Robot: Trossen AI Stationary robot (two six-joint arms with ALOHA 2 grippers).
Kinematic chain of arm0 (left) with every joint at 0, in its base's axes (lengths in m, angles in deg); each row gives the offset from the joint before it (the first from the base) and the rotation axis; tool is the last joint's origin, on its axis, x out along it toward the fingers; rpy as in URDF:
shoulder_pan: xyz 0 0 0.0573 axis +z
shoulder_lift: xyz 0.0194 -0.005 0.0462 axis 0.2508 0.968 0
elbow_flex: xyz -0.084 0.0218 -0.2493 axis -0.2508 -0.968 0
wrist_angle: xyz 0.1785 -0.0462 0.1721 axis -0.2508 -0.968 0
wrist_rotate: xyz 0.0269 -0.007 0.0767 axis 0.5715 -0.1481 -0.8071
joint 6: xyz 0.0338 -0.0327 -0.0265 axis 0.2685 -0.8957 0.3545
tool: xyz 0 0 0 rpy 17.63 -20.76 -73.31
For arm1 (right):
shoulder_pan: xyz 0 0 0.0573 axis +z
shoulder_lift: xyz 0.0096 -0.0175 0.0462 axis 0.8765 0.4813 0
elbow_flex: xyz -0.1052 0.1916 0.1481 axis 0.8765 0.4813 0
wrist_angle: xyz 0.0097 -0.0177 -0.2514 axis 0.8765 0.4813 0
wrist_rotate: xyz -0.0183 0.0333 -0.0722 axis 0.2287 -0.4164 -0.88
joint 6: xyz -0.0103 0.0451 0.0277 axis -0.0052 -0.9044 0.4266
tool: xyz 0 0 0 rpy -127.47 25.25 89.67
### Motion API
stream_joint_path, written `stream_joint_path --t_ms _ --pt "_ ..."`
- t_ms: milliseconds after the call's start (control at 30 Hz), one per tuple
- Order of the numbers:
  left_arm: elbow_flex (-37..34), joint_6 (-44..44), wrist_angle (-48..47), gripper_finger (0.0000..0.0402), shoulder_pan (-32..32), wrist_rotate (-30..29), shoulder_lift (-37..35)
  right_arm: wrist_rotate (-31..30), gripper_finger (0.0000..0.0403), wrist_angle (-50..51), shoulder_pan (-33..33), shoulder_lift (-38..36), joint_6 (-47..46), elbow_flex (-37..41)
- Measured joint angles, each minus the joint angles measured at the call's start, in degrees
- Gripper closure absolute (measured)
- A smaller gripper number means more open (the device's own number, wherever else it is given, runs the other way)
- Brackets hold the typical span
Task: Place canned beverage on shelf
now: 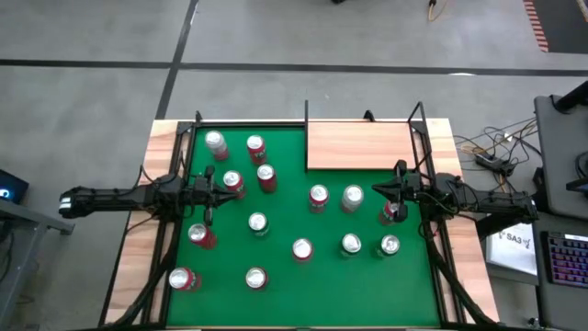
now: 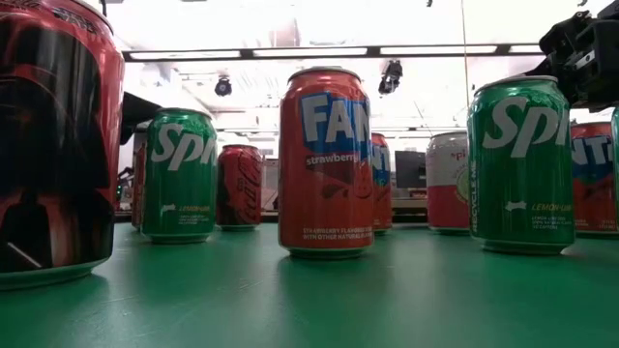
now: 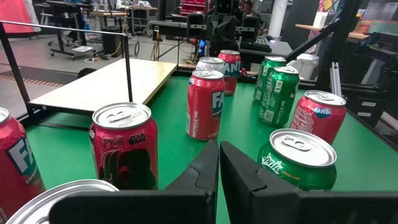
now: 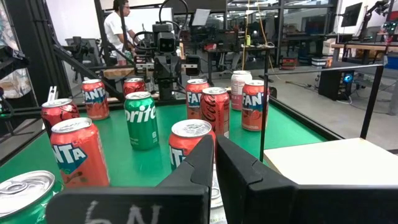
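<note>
Left jaws: the left gripper (image 1: 213, 187) has its jaws closed flat together, with nothing between them; it hangs over the left part of the table, beside a red can (image 1: 233, 183).
Right jaws: the right gripper (image 1: 390, 192) has its jaws pressed together and empty, at the right side of the table, just off the shelf's near edge, with a red can (image 1: 390, 212) close beside it.
Shelf: the shelf (image 1: 360, 144), a pale wooden board edged with thin black rods, sits in the table's far right corner; no can stands on it.
Cans: red, green and silver drink cans stand upright, scattered over the green table (image 1: 285, 221); a silver-and-red pair, a red can (image 1: 318, 197) and a pale can (image 1: 352, 197), stands just below the shelf, and two green cans (image 1: 351, 244) sit nearer the front right.
Low view: a strawberry Fanta can (image 2: 325, 161) stands in the middle, Sprite cans to either side.
Room: a person in a white shirt (image 4: 115, 29) stands beyond the table.
</note>
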Motion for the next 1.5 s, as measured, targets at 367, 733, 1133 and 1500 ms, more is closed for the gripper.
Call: stream_joint_path --t_ms 367,733,1133,1500 --pt "0.0 -1.0 1.4 0.0402 0.0 0.0 0.0 -0.1 0.0394 -0.4 0.0 0.0 0.7 0.0" --pt "0.0 -15.3 26.8 0.0402 -0.1 -0.4 0.0 1.3 0.0394 -17.7 0.1 2.5 -12.5 0.0" --pt "0.0 -18.0 46.5 0.0402 -0.1 3.2 2.6 1.9 0.0394 -14.7 1.0 12.5 -11.9 -10.9" --pt "2.1 -15.0 46.1 0.0402 -0.1 -4.3 11.0 -4.5 0.0394 4.8 1.0 22.8 -10.3 -27.3"
